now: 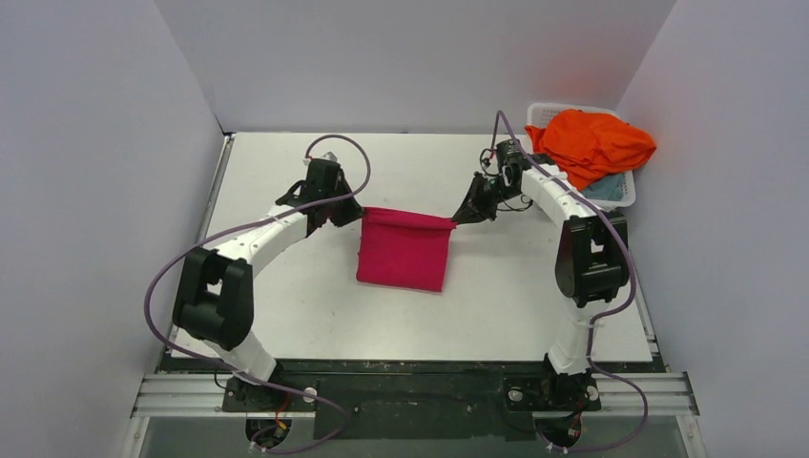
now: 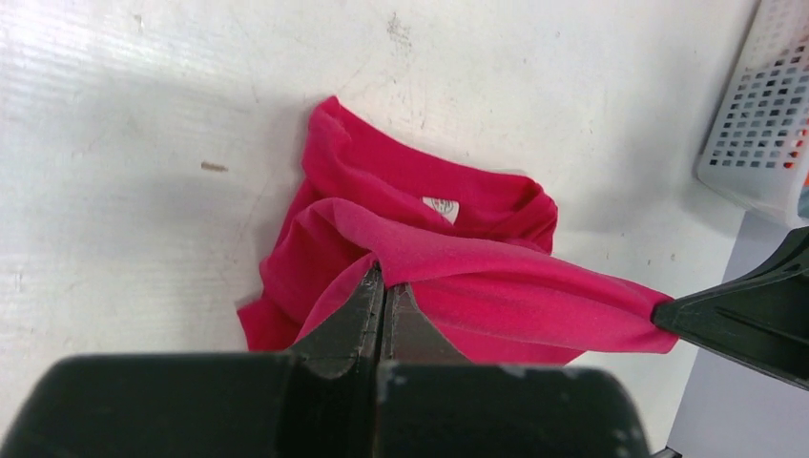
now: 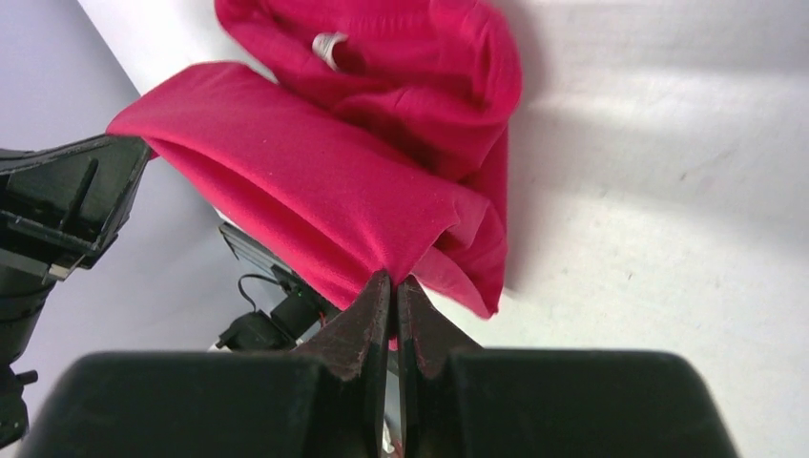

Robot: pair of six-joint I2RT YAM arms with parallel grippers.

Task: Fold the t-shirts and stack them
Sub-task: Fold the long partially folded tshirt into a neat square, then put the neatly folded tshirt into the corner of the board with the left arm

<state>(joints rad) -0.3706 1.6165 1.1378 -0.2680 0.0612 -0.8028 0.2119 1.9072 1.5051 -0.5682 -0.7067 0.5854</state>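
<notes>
L tool (image 1: 359,216) & R tool (image 1: 457,220) both clamped tight on top corners of pink shirt (image 1: 404,250), edge stretched btwn the 2, rest draped on counter (image 1: 277,172) mid. Far R: orange shirt (image 1: 591,141) heaped in basket (image 1: 625,196).

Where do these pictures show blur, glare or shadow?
Top external: even light, sharp pink t-shirt. Left wrist: left gripper base blurred, glare on table upper left. Right wrist: right gripper base blurred, shirt casts soft shadow on the table.

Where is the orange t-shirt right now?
Top view: the orange t-shirt lies heaped over the white basket at the table's far right corner.
</notes>
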